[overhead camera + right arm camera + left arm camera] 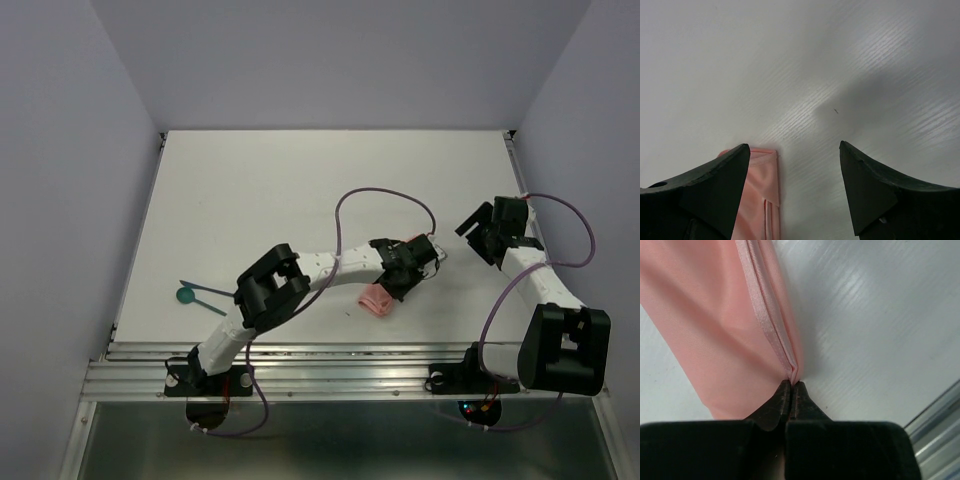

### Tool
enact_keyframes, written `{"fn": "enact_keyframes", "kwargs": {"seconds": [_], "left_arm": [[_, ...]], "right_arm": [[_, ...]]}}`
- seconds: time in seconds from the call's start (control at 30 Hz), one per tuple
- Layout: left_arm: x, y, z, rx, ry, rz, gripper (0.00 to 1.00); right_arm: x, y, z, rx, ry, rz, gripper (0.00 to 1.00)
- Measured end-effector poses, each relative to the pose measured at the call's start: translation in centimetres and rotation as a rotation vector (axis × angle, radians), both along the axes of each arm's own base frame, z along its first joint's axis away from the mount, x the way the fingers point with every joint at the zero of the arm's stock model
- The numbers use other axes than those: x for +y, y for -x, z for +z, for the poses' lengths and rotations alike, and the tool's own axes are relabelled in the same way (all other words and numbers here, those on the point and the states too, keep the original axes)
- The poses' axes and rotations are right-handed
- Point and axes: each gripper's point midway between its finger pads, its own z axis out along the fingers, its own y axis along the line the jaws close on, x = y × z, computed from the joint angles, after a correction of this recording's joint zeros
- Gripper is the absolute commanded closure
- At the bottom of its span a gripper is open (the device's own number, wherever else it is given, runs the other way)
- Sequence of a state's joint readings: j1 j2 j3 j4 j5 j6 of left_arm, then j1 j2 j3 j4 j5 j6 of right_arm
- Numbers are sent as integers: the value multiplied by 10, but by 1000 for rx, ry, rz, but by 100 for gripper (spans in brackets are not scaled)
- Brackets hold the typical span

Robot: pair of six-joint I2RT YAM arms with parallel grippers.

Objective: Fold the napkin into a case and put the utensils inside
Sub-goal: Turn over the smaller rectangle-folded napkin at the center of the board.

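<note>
Left wrist view: the left gripper [791, 385] has its two black fingers pressed together with no gap, pinching the hemmed edge of the napkin [715, 330] right at their tips. From that pinch the salmon-pink cloth runs away up and to the left as a narrow, layered strip, its doubled hem lying along one side. Whether the strip rests on the white table [300, 180] or hangs just above it cannot be told.

From overhead, the left arm rises from its base at the near left and bends sharply at a raised elbow. Its forearm then stretches to the right, across the middle of the table, with the wrist turned down and back toward the near edge. The napkin shows there as a small pink bundle just below the wrist, close to the metal rail [350, 365].

The right gripper [794, 146] is spread wide with only bare table between its fingers; a corner of the pink cloth shows beside its left finger. The right arm curves up from the near right, its wrist near the right edge of the table.

The utensils [190, 292], teal, lie at the near left, well apart from the napkin. Purple cables [385, 195] loop above both arms.
</note>
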State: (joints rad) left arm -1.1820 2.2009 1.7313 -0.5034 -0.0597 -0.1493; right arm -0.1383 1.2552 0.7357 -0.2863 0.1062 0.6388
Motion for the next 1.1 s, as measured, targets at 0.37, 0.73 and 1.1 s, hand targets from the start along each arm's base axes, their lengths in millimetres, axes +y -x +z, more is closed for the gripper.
{"fn": "enact_keyframes", "kwargs": {"seconds": [0.37,0.73,1.1], "left_arm": [[4,-6,35,325,287,-84,100],[3,2,52,574,545,-149,100],[19,-15,63,747,775,-90,100]], "right_arm": [[14,0,0,-2,-46,70,22],[22,2,0,7,-79,97,22],[22,-3,8,-9,-81,97,21]]}}
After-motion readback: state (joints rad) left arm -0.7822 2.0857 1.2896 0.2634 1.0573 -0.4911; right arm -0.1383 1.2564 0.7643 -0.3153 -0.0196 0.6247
